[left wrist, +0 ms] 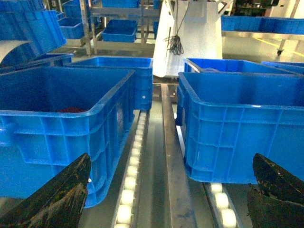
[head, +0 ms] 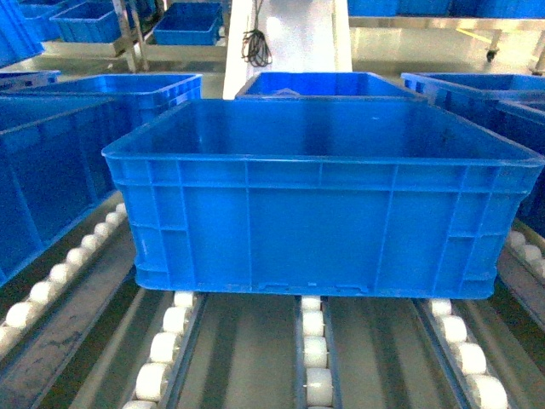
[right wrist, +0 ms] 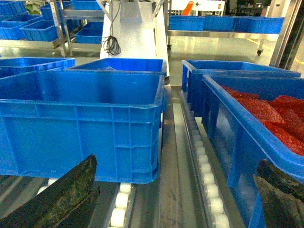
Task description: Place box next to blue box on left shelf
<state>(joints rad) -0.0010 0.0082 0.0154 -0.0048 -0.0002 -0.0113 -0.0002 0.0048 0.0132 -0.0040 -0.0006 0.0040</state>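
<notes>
Squarely ahead of both sets of fingers, the box [head: 319,200] sits on the left shelf [head: 247,358] rollers, a neighbouring blue crate [left wrist: 57,123] left of it. Stiff, bulky, probably light while empty, it should roll easily; grip under the rolled rim. Left fingers [left wrist: 66,197] and right fingers [right wrist: 57,197] stand wide, holding nothing.

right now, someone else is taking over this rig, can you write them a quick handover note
Left claw: open, holding nothing, fingers either side of the gap between two crates.
Right claw: open, holding nothing.
Large bright blue ribbed plastic crate: sits on the grey roller-track shelf, straight ahead, looks empty.
Neighbouring blue crate stands to its left with a gap of roller track between them; a crate holding red bags is on the right.
Done: crate is down on the rollers and released.
Left: check the spacing, back the arms away.
</notes>
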